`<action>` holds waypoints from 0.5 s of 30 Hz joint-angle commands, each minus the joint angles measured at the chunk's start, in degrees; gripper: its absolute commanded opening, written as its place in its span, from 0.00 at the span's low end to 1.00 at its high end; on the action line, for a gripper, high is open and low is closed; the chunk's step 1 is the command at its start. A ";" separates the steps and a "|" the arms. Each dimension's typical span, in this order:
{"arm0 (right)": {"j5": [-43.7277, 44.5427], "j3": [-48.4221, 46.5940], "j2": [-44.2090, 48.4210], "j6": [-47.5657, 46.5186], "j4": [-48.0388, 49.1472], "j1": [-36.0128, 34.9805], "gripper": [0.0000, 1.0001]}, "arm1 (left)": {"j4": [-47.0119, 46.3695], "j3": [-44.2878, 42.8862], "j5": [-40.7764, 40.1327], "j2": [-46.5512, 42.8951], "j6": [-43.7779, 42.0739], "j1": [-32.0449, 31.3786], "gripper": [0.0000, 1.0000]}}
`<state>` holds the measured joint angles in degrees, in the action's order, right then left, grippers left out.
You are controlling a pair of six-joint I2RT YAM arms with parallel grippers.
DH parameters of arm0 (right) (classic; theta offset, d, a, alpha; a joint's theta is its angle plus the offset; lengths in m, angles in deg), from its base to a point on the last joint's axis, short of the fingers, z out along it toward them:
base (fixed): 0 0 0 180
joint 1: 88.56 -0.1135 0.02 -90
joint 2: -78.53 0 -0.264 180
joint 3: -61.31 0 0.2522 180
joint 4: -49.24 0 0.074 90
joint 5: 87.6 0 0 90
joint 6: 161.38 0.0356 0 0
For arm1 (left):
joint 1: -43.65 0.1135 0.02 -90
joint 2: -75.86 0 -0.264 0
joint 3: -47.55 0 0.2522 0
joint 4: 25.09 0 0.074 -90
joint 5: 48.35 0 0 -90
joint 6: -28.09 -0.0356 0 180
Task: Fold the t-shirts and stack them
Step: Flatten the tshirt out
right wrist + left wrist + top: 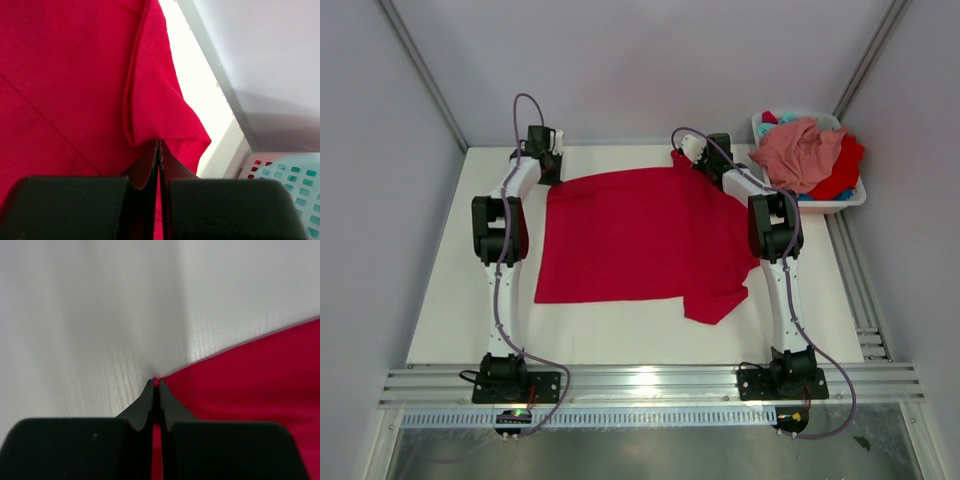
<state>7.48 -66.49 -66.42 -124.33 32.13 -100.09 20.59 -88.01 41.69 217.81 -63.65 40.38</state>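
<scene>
A wide bright red cloth t-shirt is lying spread across the white table. The left claw and right claw, both fully closed, are pinching its corners near the table's far edge.

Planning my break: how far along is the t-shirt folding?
Done: the red t-shirt lies spread out, no fold or stack yet. In hand: left gripper and right gripper each pinch its far edge. Left: folding it, then the shirts heaped in the white basket.
</scene>
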 commanded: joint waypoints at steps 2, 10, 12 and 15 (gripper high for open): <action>0.54 1.54 3.00 2.50 -0.42 -0.25 0.03 | 0.60 1.30 -0.39 -3.61 -1.78 0.37 0.00; 8.17 2.42 3.44 4.34 10.37 -0.25 0.03 | -2.65 -0.97 -2.49 -3.53 -2.13 0.37 0.00; 10.29 2.07 3.44 6.45 13.97 -0.25 0.03 | -1.61 -3.69 -2.67 -2.47 -1.52 0.37 0.00; 13.46 3.12 5.19 9.87 17.93 -0.25 0.03 | -0.37 -8.27 -2.23 -1.68 -1.34 0.19 0.00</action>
<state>15.98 -63.96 -66.13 -119.28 41.20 -100.36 21.20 -90.70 40.61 217.51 -64.37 40.40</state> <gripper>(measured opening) 0.032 0.011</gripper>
